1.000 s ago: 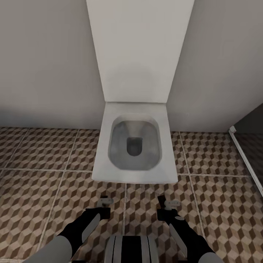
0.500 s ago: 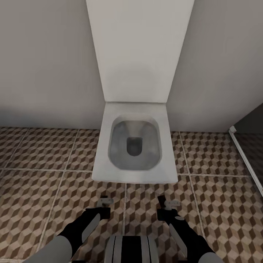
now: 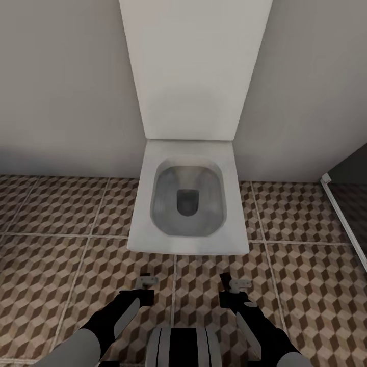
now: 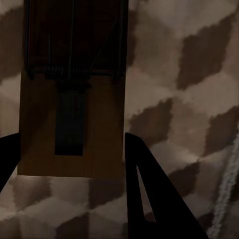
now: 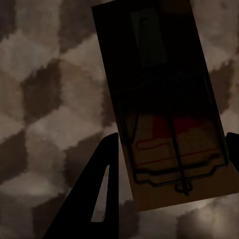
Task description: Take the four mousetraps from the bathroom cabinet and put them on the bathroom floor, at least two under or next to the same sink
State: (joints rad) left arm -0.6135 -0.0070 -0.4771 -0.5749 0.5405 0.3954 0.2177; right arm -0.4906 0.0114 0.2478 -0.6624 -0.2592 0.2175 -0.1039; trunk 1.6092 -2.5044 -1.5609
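Observation:
I am holding two mousetraps above the bathroom floor (image 3: 61, 265). In the left wrist view a brown wooden mousetrap (image 4: 72, 109) with a dark spring and bar sits between my dark fingers (image 4: 149, 199), and my left gripper (image 4: 69, 164) is shut on it. Seen from the right wrist, a second mousetrap (image 5: 164, 114) with a red mark and a wire bail is clamped in my right gripper (image 5: 169, 174). From the head camera, my left gripper (image 3: 146, 288) and right gripper (image 3: 232, 288) hang side by side, low over the tiles just in front of a toilet.
A white toilet (image 3: 187, 204) with its lid raised against the white wall stands straight ahead, close to both grippers. A dark shower area with a white edge strip (image 3: 344, 219) lies at the right. Brown-and-beige tiles stretch to the left and right of the toilet.
The head view has shifted slightly, so the toilet sits a touch differently in frame. Both arms keep the same pose and both grips hold.

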